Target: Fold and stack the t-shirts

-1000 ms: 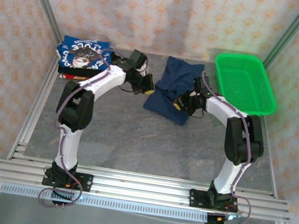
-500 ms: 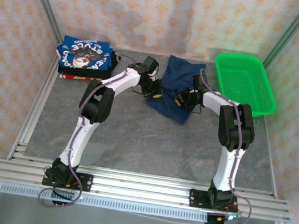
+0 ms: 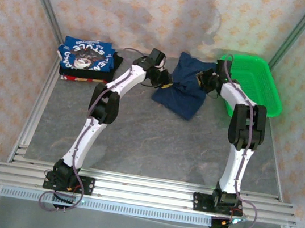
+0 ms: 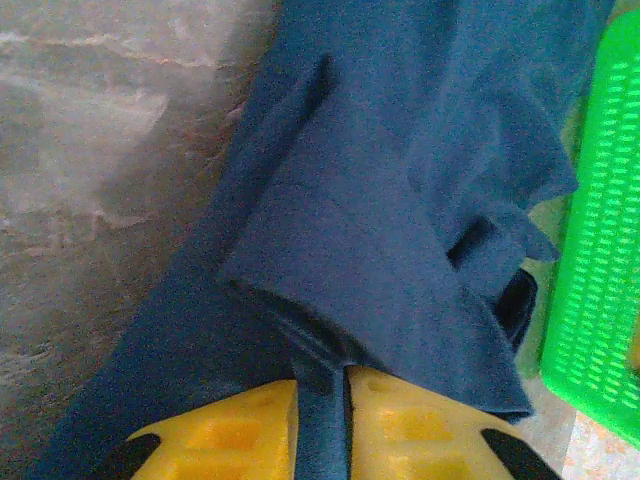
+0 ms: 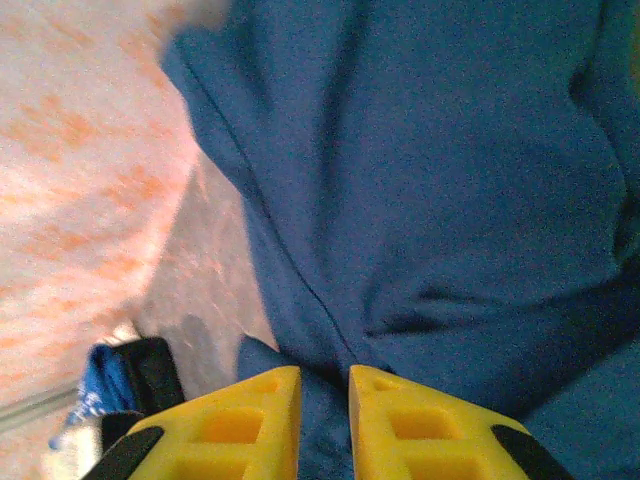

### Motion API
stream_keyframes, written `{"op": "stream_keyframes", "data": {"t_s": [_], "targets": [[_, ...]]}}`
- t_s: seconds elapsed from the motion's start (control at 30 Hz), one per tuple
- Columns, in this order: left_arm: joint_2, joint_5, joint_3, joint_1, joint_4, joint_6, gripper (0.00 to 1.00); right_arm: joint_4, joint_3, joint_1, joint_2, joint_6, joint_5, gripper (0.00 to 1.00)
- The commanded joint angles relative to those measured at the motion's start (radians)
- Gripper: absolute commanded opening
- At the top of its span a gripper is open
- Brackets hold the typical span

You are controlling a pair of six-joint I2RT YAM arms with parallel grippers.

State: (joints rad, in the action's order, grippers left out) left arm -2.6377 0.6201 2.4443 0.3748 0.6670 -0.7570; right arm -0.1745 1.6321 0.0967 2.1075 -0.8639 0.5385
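A dark navy t-shirt lies crumpled at the back of the table, between my two grippers. My left gripper holds its left edge. In the left wrist view a fold of the navy t-shirt fills the narrow gap of the left gripper, and creases run into it. My right gripper is at the shirt's right edge. In the right wrist view the right gripper is closed on a seam of the navy t-shirt. A stack of folded t-shirts, a blue printed one on top, sits at the back left.
A green mesh basket stands at the back right, close beside the shirt and the right arm; its wall shows next to the cloth. Patterned walls close in the back and the sides. The grey tabletop lies in front of the shirt.
Both arms have stretched farther back and to the right, dragging the navy t-shirt toward the back wall and closer to the green basket. The folded stack has not moved.
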Motion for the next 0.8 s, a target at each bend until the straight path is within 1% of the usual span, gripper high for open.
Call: {"op": "stream_keyframes", "data": {"t_s": [0.0, 0.13, 0.23, 0.33, 0.47, 0.57, 0.7, 0.77], "targets": [[0.096, -0.01, -0.123, -0.019, 0.022, 0.046, 0.22, -0.011, 0.028, 0.006, -0.019, 0.001, -0.013, 0.23], [0.213, -0.045, -0.364, -0.02, -0.031, 0.107, 0.21, -0.042, -0.069, 0.055, -0.156, 0.046, -0.037, 0.26], [0.298, -0.073, -0.567, -0.025, -0.113, 0.107, 0.21, -0.092, -0.134, 0.106, -0.233, 0.076, -0.049, 0.26], [0.347, -0.093, -0.698, -0.027, -0.151, 0.099, 0.21, -0.093, -0.203, 0.15, -0.276, 0.074, -0.062, 0.26], [0.442, -0.104, -0.903, -0.021, -0.194, 0.103, 0.19, -0.066, -0.292, 0.211, -0.3, 0.025, -0.072, 0.23], [0.529, -0.122, -1.08, -0.003, -0.226, 0.118, 0.19, -0.117, -0.305, 0.28, -0.292, 0.03, -0.107, 0.21], [0.616, -0.117, -1.279, 0.013, -0.286, 0.096, 0.18, -0.01, -0.366, 0.347, -0.263, -0.041, -0.078, 0.17], [0.657, -0.123, -1.351, 0.026, -0.307, 0.086, 0.18, 0.023, -0.37, 0.382, -0.242, -0.063, -0.072, 0.15]]}}
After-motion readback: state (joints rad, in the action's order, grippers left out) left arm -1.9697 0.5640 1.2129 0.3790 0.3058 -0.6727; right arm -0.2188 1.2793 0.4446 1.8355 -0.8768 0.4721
